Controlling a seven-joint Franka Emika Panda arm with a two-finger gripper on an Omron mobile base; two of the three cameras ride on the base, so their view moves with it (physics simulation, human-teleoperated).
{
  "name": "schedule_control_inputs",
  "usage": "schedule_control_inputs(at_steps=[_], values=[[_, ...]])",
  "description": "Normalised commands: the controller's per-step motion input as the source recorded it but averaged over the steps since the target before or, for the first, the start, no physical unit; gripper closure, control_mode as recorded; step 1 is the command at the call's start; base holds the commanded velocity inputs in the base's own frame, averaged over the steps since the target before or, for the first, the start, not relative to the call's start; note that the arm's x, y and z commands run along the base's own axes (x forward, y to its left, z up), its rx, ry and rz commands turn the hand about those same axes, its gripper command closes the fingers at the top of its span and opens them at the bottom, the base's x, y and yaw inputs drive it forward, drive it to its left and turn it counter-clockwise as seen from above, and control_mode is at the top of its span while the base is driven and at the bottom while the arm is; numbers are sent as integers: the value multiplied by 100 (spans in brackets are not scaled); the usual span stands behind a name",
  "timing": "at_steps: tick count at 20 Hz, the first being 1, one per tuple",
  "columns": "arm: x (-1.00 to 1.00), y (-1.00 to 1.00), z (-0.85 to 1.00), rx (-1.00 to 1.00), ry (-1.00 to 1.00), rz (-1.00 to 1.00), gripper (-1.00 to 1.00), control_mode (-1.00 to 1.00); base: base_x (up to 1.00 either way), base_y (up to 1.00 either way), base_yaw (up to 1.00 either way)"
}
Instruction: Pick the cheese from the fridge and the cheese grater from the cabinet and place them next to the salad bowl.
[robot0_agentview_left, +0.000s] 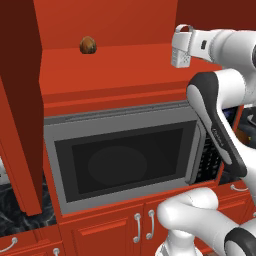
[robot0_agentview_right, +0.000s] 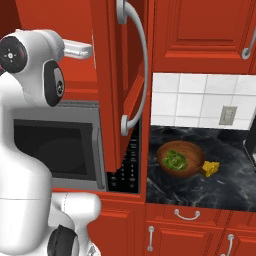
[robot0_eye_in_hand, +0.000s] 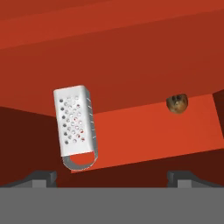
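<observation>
The cheese grater (robot0_agentview_left: 180, 48) stands at the right end of the open cabinet's red shelf (robot0_agentview_left: 115, 70), silvery-white with a loop handle. In the hand view the cheese grater (robot0_eye_in_hand: 75, 127) appears upside down, just ahead of my open gripper (robot0_eye_in_hand: 114, 177) and nearer its left fingertip. Nothing is between the fingers. My hand (robot0_agentview_left: 200, 44) hovers right beside the grater. The cheese (robot0_agentview_right: 211, 168), a small yellow wedge, lies on the black counter touching the right side of the salad bowl (robot0_agentview_right: 180, 159). The fridge is out of view.
A small brown round thing (robot0_agentview_left: 88, 45) sits further left on the shelf. Open cabinet doors (robot0_agentview_left: 20, 100) (robot0_agentview_right: 117, 75) flank the arm. A microwave (robot0_agentview_left: 125, 160) hangs below the shelf, with lower red cupboards (robot0_agentview_left: 115, 230) underneath.
</observation>
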Motion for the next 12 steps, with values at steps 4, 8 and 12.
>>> schedule_control_inputs(at_steps=[4,8,12], values=[[0,0,0,0,0,0,-100,-100,0,0,0],[0,0,-9,0,0,0,-100,-100,0,0,0],[0,0,-1,0,1,0,-100,-100,0,0,0]])
